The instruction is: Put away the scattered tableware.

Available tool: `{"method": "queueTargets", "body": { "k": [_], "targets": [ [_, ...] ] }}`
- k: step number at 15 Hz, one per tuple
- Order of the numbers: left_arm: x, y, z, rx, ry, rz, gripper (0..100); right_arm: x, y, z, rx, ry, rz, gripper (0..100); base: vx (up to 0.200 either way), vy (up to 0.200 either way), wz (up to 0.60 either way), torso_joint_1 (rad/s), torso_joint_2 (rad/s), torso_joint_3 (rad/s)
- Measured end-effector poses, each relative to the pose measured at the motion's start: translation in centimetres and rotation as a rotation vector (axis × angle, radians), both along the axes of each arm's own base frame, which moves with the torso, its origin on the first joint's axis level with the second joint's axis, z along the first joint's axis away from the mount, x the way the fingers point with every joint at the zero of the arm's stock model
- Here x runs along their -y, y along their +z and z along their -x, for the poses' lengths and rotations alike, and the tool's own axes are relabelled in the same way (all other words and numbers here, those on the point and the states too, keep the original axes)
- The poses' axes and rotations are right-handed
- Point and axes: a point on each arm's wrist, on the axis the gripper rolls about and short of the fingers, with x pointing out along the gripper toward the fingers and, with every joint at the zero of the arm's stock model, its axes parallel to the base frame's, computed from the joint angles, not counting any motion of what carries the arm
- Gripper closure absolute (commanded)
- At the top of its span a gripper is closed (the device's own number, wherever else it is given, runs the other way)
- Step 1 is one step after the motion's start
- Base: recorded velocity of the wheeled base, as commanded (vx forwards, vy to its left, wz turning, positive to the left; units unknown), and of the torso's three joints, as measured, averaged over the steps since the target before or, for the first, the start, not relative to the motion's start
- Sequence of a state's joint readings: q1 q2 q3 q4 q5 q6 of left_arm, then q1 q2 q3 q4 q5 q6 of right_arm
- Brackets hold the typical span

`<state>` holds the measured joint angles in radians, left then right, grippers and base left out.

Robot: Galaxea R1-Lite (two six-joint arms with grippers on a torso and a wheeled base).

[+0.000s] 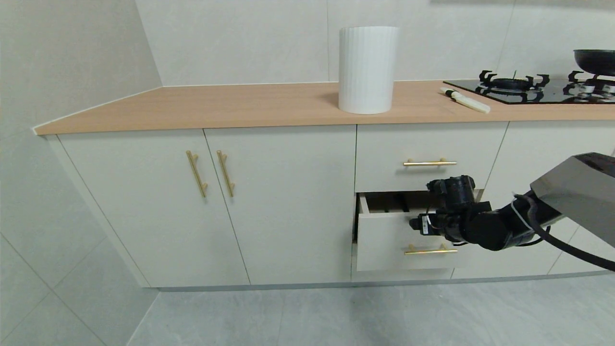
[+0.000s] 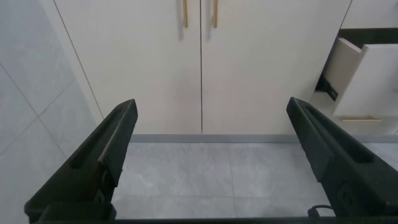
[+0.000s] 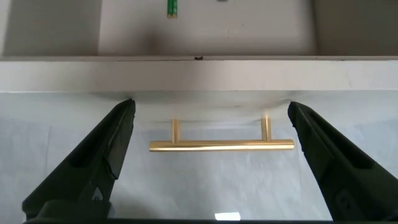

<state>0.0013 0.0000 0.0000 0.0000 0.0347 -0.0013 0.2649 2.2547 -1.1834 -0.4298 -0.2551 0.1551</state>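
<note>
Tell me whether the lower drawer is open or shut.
Open partway: the lower drawer front stands out from the cabinet, its inside showing behind it.

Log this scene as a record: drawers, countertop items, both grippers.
lower drawer: pulled partly open
upper drawer: shut
right gripper: open, facing the lower drawer's brass handle
left gripper: open, facing the shut cabinet doors
countertop: white ribbed container; pale knife lying beside the hob
hob: black pan on a burner

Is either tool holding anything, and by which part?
Nothing held: left tool open and empty; right tool open, facing the drawer handle, not gripping it.
</note>
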Motion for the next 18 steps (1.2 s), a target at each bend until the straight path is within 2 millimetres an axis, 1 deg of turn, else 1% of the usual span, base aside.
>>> {"method": "queueTargets", "body": {
  "k": [3,9,12,13,15,18],
  "targets": [
    [0.0,0.0,0.0,0.0,0.0,0.0,0,0.6,-0.4,-1.5,0.018,-0.022,-0.007,0,0.0,0.0,0.0,0.0,0.0,0.0],
    [0.0,0.0,0.0,0.0,0.0,0.0,0,2.1,-1.2,-3.7,0.045,-0.072,-0.017,0,0.0,0.0,0.0,0.0,0.0,0.0],
    [0.0,0.0,0.0,0.0,0.0,0.0,0,2.9,-1.5,-5.2,0.149,-0.092,-0.04,0,0.0,0.0,0.0,0.0,0.0,0.0],
    [0.0,0.0,0.0,0.0,0.0,0.0,0,3.2,-1.8,-5.6,0.174,-0.099,-0.043,0,0.0,0.0,0.0,0.0,0.0,0.0],
    [0.0,0.0,0.0,0.0,-0.001,0.0,0,3.5,-2.7,-6.0,0.167,-0.108,-0.039,0,0.0,0.0,0.0,0.0,0.0,0.0],
    [0.0,0.0,0.0,0.0,0.0,0.0,0,3.7,-3.3,-6.6,0.172,-0.118,-0.04,0,0.0,0.0,0.0,0.0,0.0,0.0]
  ]
}}
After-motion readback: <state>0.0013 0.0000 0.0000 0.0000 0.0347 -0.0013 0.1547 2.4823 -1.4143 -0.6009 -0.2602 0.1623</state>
